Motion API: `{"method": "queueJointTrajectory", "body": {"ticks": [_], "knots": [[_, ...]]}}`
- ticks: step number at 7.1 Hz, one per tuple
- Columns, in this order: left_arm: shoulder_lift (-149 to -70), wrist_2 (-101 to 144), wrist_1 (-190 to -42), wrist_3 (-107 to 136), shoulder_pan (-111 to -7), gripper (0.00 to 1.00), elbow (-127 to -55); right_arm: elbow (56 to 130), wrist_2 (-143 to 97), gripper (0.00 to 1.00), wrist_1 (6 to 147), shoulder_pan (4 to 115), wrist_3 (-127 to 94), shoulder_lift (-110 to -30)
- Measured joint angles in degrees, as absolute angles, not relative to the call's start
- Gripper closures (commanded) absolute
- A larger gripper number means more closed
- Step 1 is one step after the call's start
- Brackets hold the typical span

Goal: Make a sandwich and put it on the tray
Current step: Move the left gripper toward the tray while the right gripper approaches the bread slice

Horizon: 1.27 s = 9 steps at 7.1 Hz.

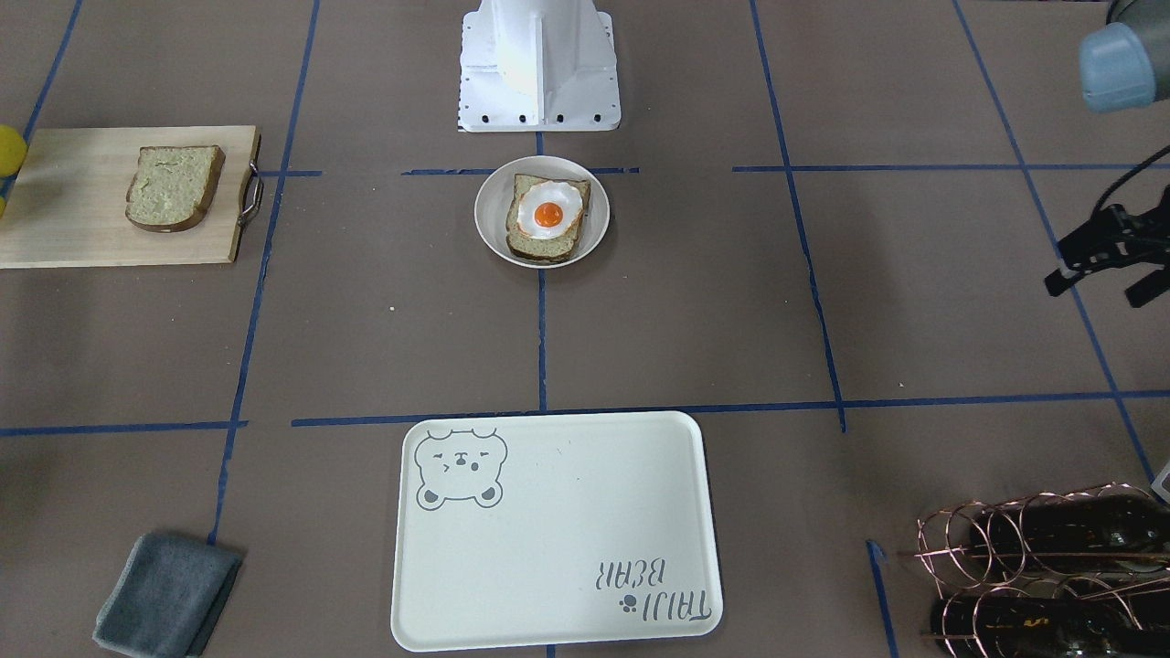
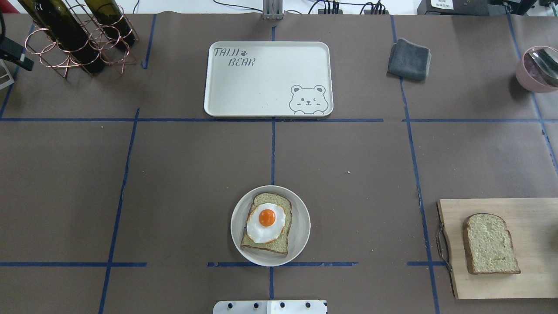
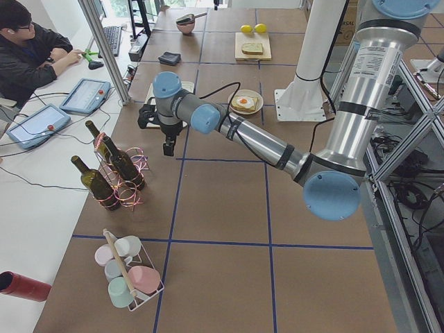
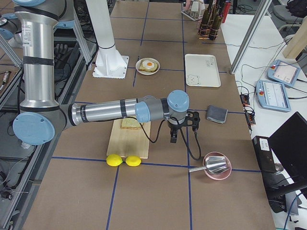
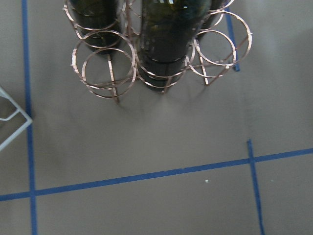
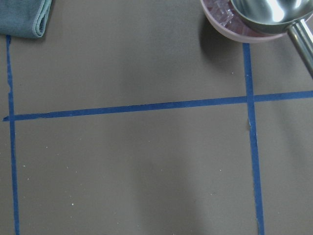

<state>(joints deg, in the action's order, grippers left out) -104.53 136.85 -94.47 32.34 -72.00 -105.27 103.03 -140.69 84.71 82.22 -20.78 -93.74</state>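
One bread slice (image 1: pixel 546 239) topped with a fried egg (image 1: pixel 548 213) lies in a small round white dish (image 1: pixel 489 215) in front of the robot base; it also shows in the overhead view (image 2: pixel 267 220). The second bread slice (image 1: pixel 174 187) lies on a wooden board (image 1: pixel 73 210) on the robot's right. The cream bear tray (image 1: pixel 567 521) lies bare at the far side of the table (image 2: pixel 261 83). My left gripper (image 1: pixel 1092 291) hangs open and empty near the bottle rack. My right gripper (image 4: pixel 173 136) hovers beside the board; it is open.
A copper wire rack with dark bottles (image 1: pixel 1042 567) stands at the far left corner. A folded grey cloth (image 2: pixel 409 59) lies right of the tray. A pink bowl with a metal scoop (image 2: pixel 536 67) and two lemons (image 4: pixel 123 160) sit at the right end.
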Motion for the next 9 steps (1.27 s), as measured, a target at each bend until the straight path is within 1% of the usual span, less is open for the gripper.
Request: {"method": "queueJointTrajectory", "body": {"ticks": [3,5,6,9], "knots": [[-107.8,133.2,-101.3,53.8,-60.7,0.00,-107.8,110.9,-132.6,0.01,74.3,72.4,-35.1,-102.3],[-111.0,129.3,-103.1,64.6,-53.6,0.00,-108.2,112.3,-130.9,0.02,59.6,66.3,-44.0,-110.0],[-112.0,128.5,-104.4,68.4,-51.3,0.00,-108.3,112.4,-130.8,0.02,54.3,63.2,-47.5,-112.3],[-113.5,126.4,-105.9,73.8,-47.5,0.00,-108.4,114.5,-123.9,0.00,50.6,50.1,-60.7,-112.8]]}}
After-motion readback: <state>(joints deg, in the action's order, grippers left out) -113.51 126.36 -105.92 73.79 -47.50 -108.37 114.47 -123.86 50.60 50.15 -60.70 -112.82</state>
